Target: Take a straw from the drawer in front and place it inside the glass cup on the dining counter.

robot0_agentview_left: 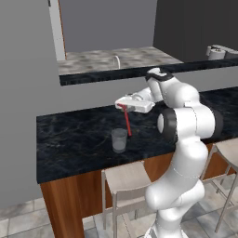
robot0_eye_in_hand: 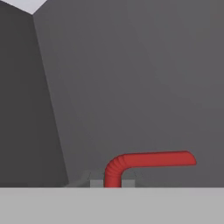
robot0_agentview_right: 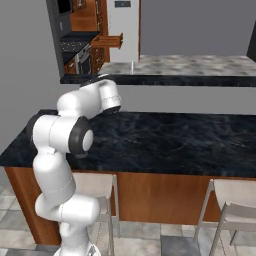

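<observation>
Straw (robot0_agentview_left: 127, 121) first: it is thin, round and bright red, and the gripper (robot0_agentview_left: 123, 107) has its two fingers pinched tight on the top end. In the left base view the long part hangs almost straight down, and its low end leans a little to the right. That low end is in the air above the dining counter (robot0_agentview_left: 79, 139), just past the rim of the glass cup (robot0_agentview_left: 119, 140) and a bit to the right of it. I cannot tell if the tip touches the cup.

In the hand view the straw (robot0_eye_in_hand: 148, 160) comes up between the dark finger tips, curves at its ribbed bend, and the short bent tip points to the right. Behind it is a plain grey wall.

The hand on the arm is white and boxy, and it reaches out flat to the left from the round white arm with dark joints.

The glass cup is small, clear and greyish, with no handle. It stands upright on the counter, close to the near edge.

The dining counter is long and flat. Its top is shiny black stone with thin white veins, and its base is reddish-brown wood. Pale stools (robot0_agentview_left: 128, 179) with thin metal legs stand just in front of it.

Far back in the right base view, a reddish-brown drawer (robot0_agentview_right: 108, 40) sticks out open.
</observation>
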